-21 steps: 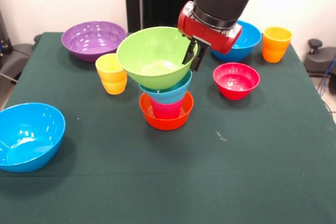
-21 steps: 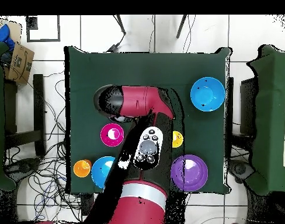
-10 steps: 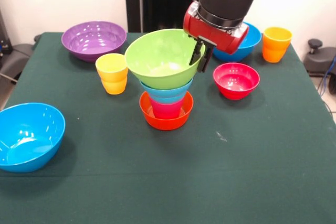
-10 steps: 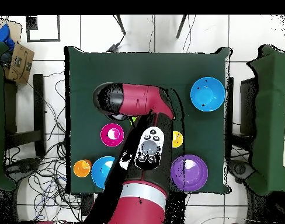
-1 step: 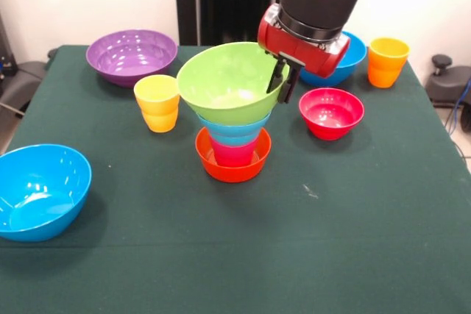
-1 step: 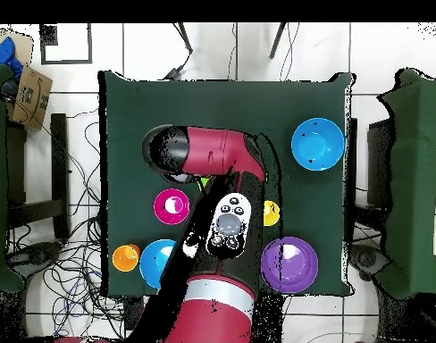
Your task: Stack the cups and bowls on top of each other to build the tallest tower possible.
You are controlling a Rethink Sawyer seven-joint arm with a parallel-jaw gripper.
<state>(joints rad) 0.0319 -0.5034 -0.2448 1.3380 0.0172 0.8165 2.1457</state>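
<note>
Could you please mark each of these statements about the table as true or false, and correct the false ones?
1. The lime green bowl is the top piece of the tower. True.
2. The base of the tower is a purple bowl. False: the base is the orange bowl; the purple bowl stands apart near a far corner.
3. The gripper is at the green bowl's rim, one finger inside and one outside. True.
4. The yellow cup is nested in the tower. False: it stands alone on the table beside the tower.
5. The small red bowl lies upside down. False: it sits upright, opening upward.
</note>
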